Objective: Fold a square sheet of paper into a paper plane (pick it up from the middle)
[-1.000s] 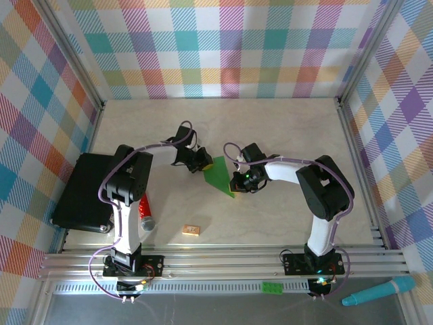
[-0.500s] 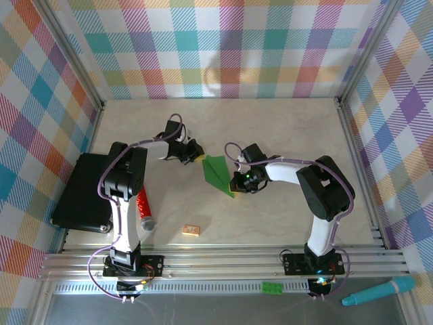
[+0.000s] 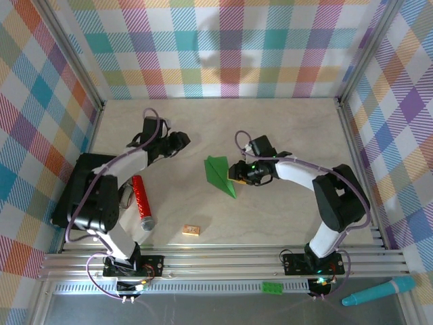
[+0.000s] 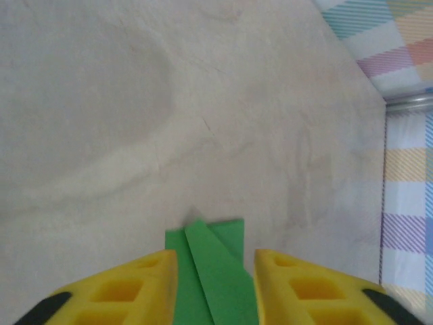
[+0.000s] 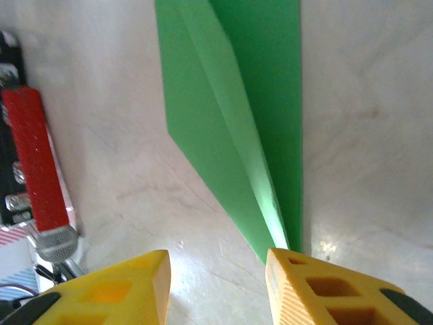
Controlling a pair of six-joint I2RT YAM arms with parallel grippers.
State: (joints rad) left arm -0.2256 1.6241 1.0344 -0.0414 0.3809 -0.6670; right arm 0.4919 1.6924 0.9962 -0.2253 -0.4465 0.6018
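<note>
Both claws have opened and drawn back since a second ago. The left claw (image 3: 181, 141) has swung off toward the far left, and the right claw (image 3: 236, 171) has eased a little toward the far side. The green paper plane (image 3: 218, 172) lies flat and free on the pale table (image 3: 284, 122), about midway between the two arms.

On the left wrist camera, the yellow fingers (image 4: 128, 284) stand apart and pinch nothing. The plane's blunt tail lies on the table ahead, in line with the gap. On the right wrist camera, the fingers (image 5: 325, 291) are also spread and empty, with the plane's pointed nose just in front of one of them.

From above, the plane's long axis slants from a wide tail at the far left to a nose at the near right. The right claw sits just beside its right edge. The left claw is well apart, beyond the tail. The right arm is nearer, so it looks better placed for any next grasp, coming in across the crease.
</note>
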